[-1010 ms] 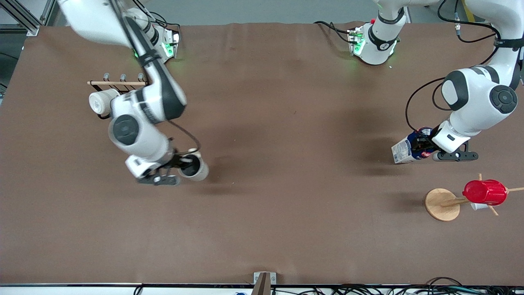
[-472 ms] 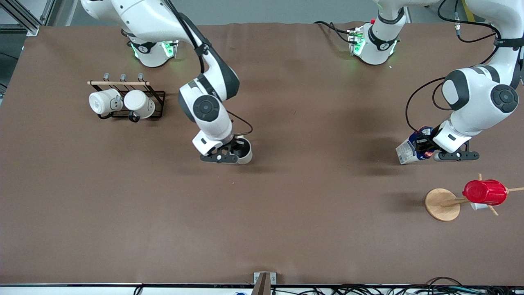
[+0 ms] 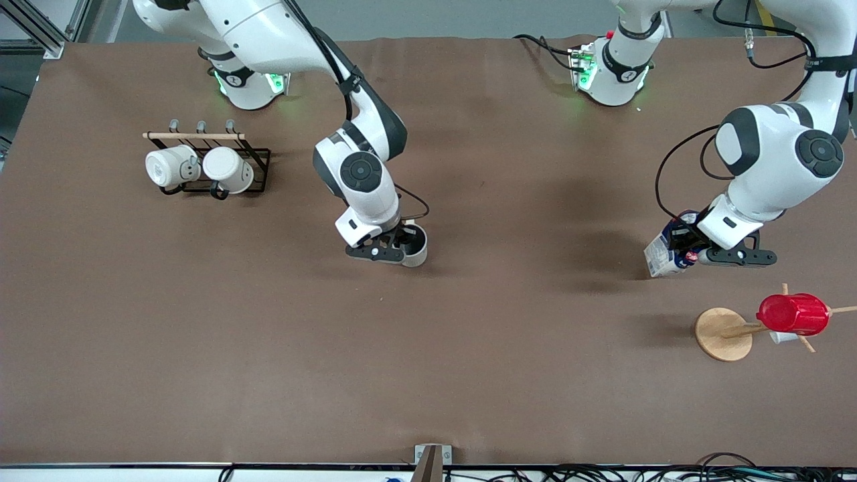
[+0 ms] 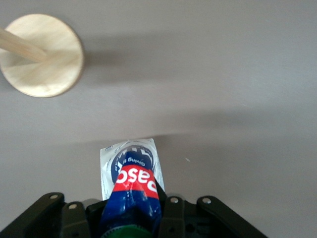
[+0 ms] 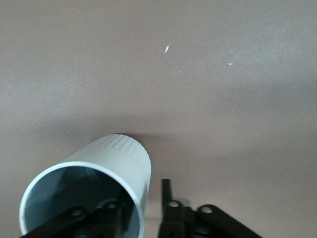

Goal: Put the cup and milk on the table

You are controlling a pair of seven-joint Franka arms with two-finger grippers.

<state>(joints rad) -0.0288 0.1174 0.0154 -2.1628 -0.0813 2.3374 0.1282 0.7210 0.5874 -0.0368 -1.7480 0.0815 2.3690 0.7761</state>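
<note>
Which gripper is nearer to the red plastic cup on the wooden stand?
Left. The left gripper, shut on the milk, is beside the red plastic cup; the right gripper, opening at the cup, is mid-table toward the right arm's end.

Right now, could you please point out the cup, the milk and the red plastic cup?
cup (image 3: 418,250), front view, its outer side wall.
milk (image 4: 130,161), left wrist view, its white base.
red plastic cup (image 3: 793,314), front view, its body.

Even overhead light, soft shadows on table (image 3: 469,348) — wrist views perhaps slightly soft
</note>
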